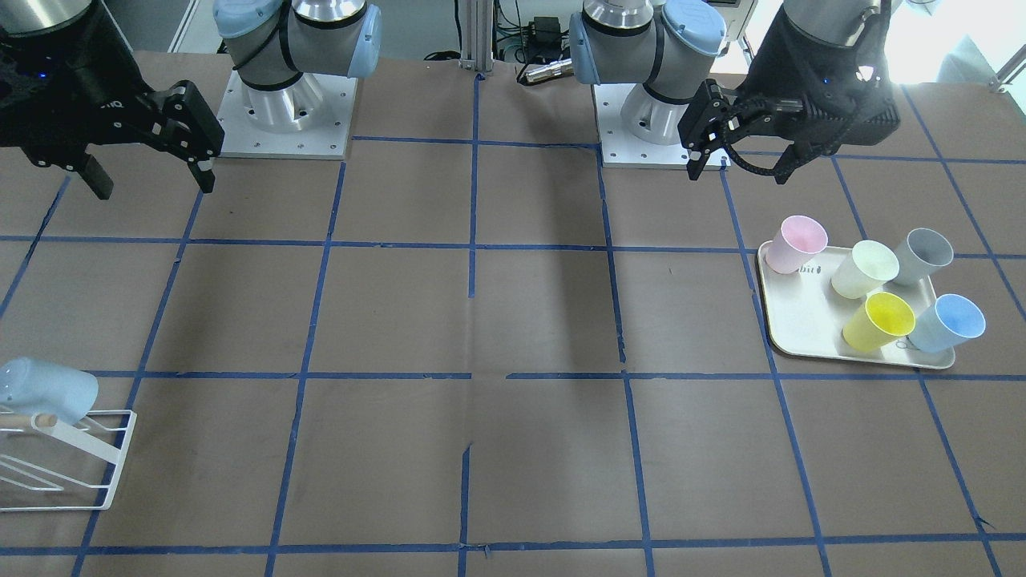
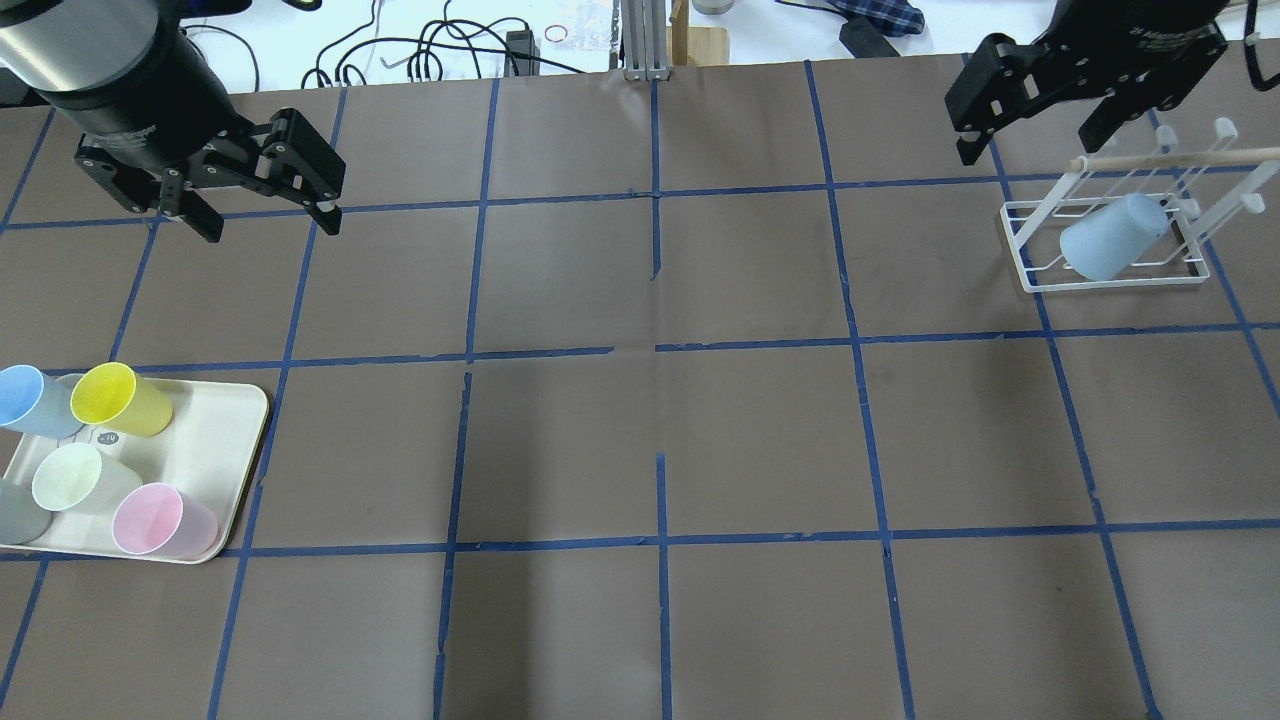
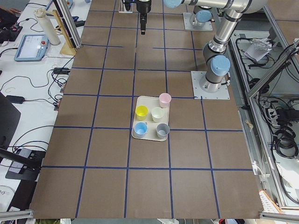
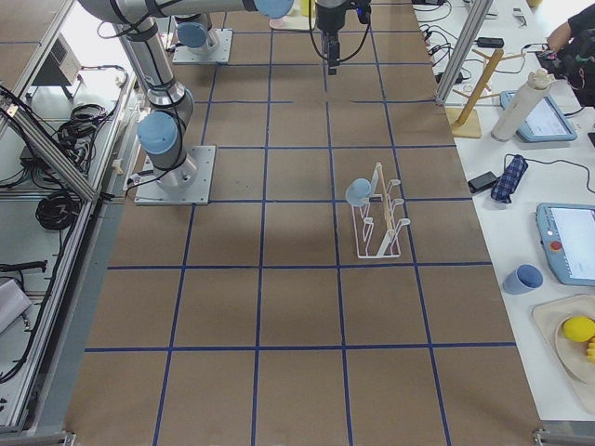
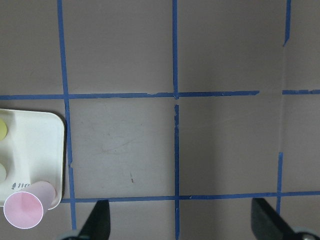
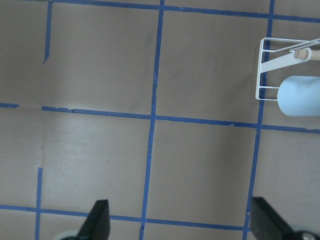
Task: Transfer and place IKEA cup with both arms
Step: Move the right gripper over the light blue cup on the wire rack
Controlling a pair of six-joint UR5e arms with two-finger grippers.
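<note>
Left gripper [image 2: 270,225] and right gripper [image 2: 1027,140] both hang empty, jaws spread wide. The IKEA cup [image 1: 950,324] sits on the tray [image 1: 801,320] toward the table's left edge, just beside the yellow cup [image 1: 882,322], so a sloppy grab could easily topple that neighbour.

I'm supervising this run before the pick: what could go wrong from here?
The blue cup stands close to the yellow cup and grey cup on the tray; the left gripper, jaws open, could knock them. The rack already holds a paler blue cup, so placing another might bump it.
</note>
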